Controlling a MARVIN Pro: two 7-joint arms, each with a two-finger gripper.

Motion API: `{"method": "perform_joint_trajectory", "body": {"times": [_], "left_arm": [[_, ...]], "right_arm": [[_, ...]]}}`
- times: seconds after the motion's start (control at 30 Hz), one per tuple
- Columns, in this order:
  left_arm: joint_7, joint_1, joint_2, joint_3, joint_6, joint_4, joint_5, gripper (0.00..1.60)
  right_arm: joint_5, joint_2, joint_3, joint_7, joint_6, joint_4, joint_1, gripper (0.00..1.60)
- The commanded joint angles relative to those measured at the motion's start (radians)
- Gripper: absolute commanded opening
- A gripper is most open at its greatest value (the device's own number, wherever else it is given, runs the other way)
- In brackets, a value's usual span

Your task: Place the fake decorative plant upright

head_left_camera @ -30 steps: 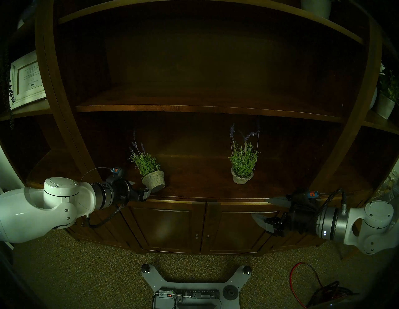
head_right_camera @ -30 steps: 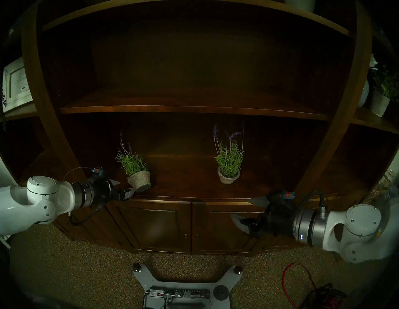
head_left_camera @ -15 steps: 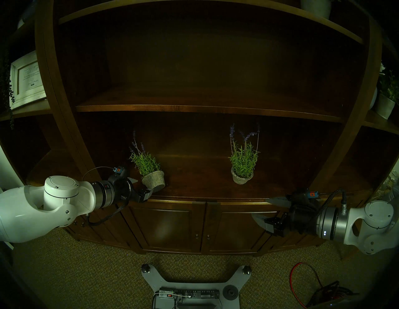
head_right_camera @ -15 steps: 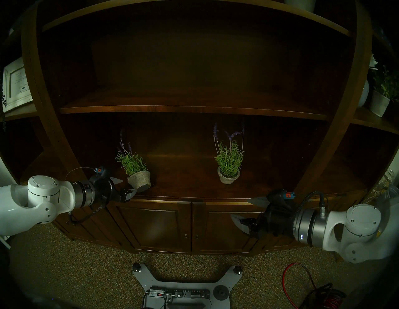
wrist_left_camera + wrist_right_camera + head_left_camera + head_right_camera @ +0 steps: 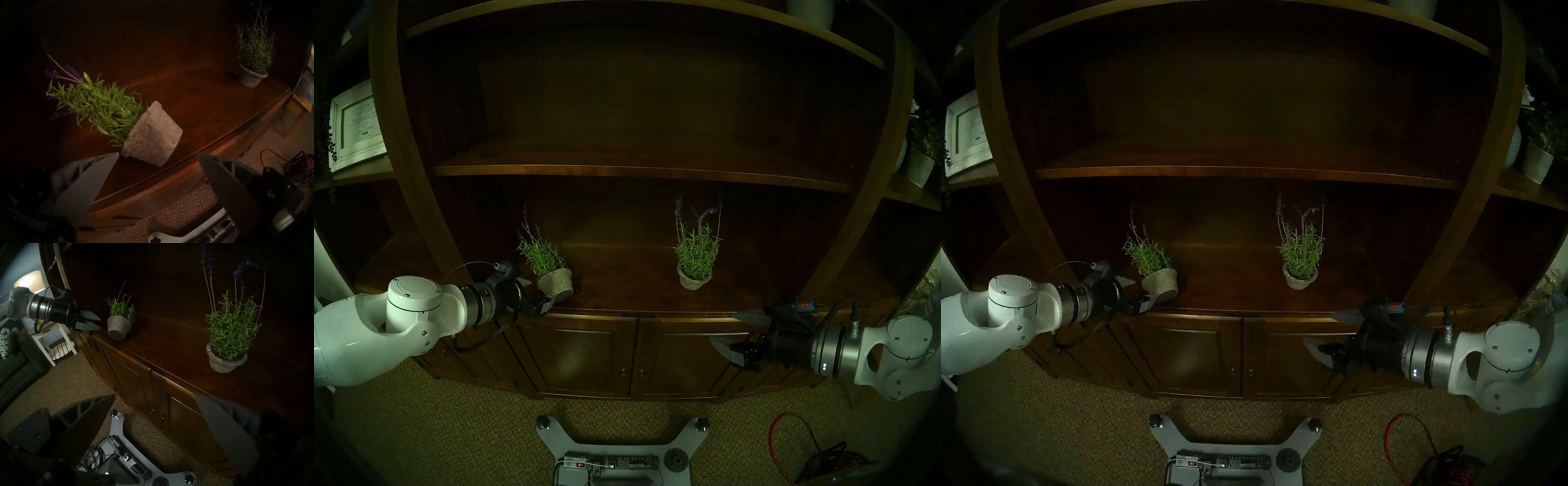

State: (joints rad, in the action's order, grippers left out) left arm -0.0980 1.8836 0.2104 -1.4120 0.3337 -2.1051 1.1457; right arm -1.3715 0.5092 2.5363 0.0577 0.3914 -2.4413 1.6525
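The tipped plant point(image 5: 551, 268) lies on the cabinet shelf point(image 5: 636, 298) near its front edge, on the left side, its grey pot point(image 5: 151, 134) on its side and the foliage and purple stems pointing away toward the back left. My left gripper point(image 5: 538, 292) sits just beside that pot, jaws spread wide and holding nothing; in the left wrist view the pot lies straight ahead between my two fingers point(image 5: 95, 171), one tip almost at its rim, though I cannot tell whether it touches. The plant's long axis runs from the pot's base, nearest the shelf edge, slantwise up to the flower tips, so I judge the coming move must close across the pot's wall and swing the base down.

My right gripper point(image 5: 726, 331) hangs well apart, above shelf height and out in front of the shelf edge, jaws also wide and empty. The left is plainly nearer. A second plant point(image 5: 695, 258) stands upright further right.

The scene is dim: the flower tips fade into the dark wood, and the pot's far side and underside are hidden from me.
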Motion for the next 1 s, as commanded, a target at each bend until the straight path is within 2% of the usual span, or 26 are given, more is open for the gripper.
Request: {"method": "perform_joint_trajectory", "body": {"times": [0.0, 0.13, 0.2, 0.23, 0.5, 0.97], "left_arm": [[0.011, -0.109, 0.068, 0.008, 0.022, 0.007, -0.041, 1.6], [0.017, -0.138, 0.109, 0.028, 0.047, 0.012, -0.069, 1.6], [0.02, -0.177, 0.129, 0.058, 0.065, 0.02, -0.081, 1.6], [0.021, -0.16, 0.137, 0.041, 0.067, 0.018, -0.088, 1.6], [0.031, -0.237, 0.197, 0.083, 0.12, 0.046, -0.124, 1.6], [0.05, -0.316, 0.255, 0.124, 0.178, 0.078, -0.171, 1.6]], "right_arm": [[-0.001, 0.001, -0.008, 0.001, 0.012, -0.002, 0.013, 1.6], [-0.001, 0.001, -0.008, 0.001, 0.012, -0.002, 0.013, 1.6], [-0.001, 0.001, -0.008, 0.001, 0.012, -0.002, 0.013, 1.6], [-0.001, 0.001, -0.008, 0.001, 0.012, -0.002, 0.013, 1.6], [-0.001, 0.001, -0.008, 0.001, 0.012, -0.002, 0.013, 1.6], [-0.002, 0.001, -0.008, 0.002, 0.013, -0.002, 0.013, 1.6]]}}
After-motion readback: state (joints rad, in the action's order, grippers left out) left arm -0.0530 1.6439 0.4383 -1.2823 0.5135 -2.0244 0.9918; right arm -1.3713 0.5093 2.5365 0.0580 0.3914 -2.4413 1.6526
